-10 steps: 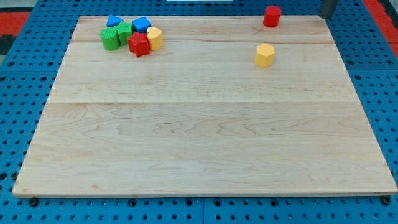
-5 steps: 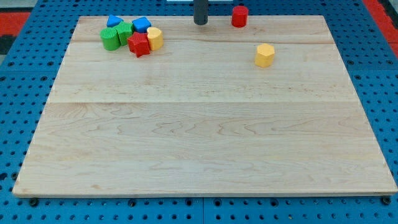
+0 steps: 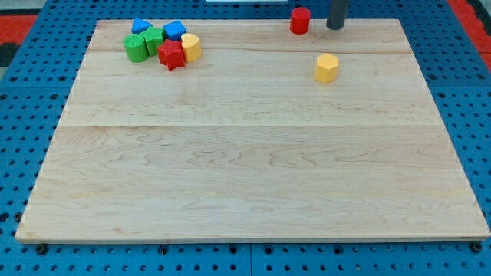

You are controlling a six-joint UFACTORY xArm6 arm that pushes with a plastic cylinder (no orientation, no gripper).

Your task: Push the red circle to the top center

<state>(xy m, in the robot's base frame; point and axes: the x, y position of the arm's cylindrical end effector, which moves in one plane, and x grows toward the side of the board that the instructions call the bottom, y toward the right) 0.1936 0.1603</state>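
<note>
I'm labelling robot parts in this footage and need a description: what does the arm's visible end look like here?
Only a short stretch shows: a straight, dark grey rod, plain and smooth, entering from the view's top edge. No cables, markings or joints are visible. My tip ends bluntly just to the view's right of the red circle.

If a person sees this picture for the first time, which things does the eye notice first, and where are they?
First comes the tight cluster of coloured blocks at the view's top left of the wooden board: blue, green, red and yellow pieces pressed together. Next, the red circle stands at the board's top edge, right of centre, with my tip just to its right, apart from it. A lone yellow block sits below them.
</note>
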